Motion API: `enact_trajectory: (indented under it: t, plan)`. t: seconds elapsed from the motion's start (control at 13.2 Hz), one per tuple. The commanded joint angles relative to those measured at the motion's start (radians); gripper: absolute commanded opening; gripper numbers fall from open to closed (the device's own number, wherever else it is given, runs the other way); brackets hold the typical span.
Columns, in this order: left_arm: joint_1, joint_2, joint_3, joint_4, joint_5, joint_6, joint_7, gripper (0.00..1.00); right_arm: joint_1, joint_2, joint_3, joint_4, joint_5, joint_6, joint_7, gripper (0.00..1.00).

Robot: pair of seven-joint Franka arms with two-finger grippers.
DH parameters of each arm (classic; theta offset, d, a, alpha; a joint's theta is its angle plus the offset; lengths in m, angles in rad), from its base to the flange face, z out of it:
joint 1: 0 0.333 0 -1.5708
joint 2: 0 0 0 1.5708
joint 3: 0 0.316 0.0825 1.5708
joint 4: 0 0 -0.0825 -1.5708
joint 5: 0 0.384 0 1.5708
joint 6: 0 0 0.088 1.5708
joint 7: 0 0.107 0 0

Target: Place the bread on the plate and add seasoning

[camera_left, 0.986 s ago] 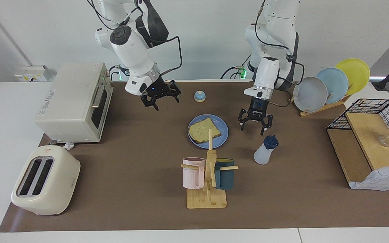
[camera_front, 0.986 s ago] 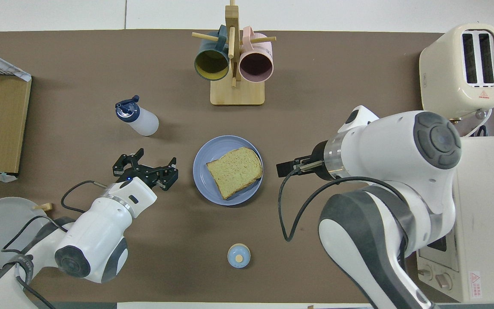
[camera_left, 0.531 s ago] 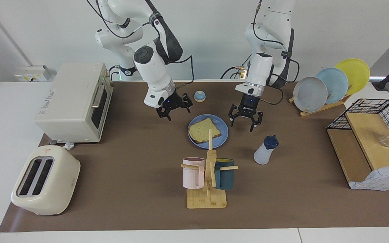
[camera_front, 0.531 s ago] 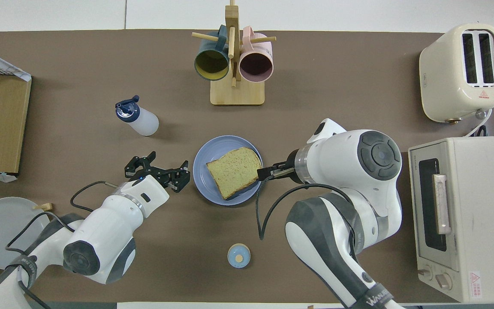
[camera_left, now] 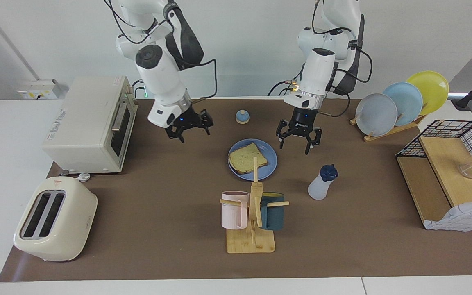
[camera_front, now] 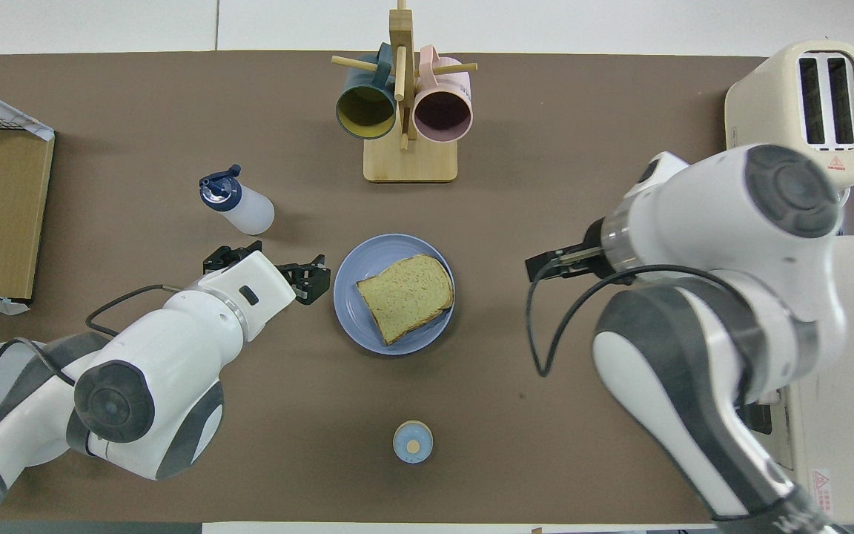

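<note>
From where I stand, the bread (camera_left: 248, 158) already lies flat on the plate (camera_left: 269, 164), near the middle of the bench (camera_left: 158, 229). So the step left looks like the seasoning (camera_left: 321, 182), which stands upright on the brown mat, farther from the robots than the plate and toward the left arm's end of the bench.

The relation that matters: the left tool (camera_left: 299, 138) hangs in the air over bare mat just beside the plate's rim, and the bottle sits farther out toward the bench's outer edge and a little toward the left arm's end. Its long axis is vertical, cap (camera_front: 219, 185) up, so I judge a sideways grasp on the body suits it. The left tool's fingers are spread wide and hold nothing.

The right tool (camera_left: 188, 126) hovers over the mat toward the right arm's end, in front of the toaster oven (camera_left: 88, 123), well apart from the bottle; it is also open and empty. The left arm is clearly the nearer 1.

Counting: 1 bread slice, 1 blue plate on the bench, 1 seasoning bottle, 2 tools, 3 plates upright in the rack (camera_left: 400, 102), 2 mugs on the wooden tree (camera_left: 252, 213), 1 small bell (camera_left: 242, 116), 1 toaster (camera_left: 53, 219), 1 toaster oven.
</note>
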Motion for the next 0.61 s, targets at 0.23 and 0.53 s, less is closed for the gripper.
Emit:
enact_trajectory:
  t: [0.23, 0.53]
  plan:
    - [0.041, 0.008, 0.021, 0.338, -0.013, -0.532, 0.105, 1.0, -0.145, -0.109, 0.007, 0.101, -0.065, -0.304, -0.015, 1.0]
    - [0.15, 0.023, 0.021, 0.496, -0.041, -0.783, 0.164, 1.0, -0.208, -0.004, 0.033, 0.261, -0.144, -0.38, -0.043, 1.0]
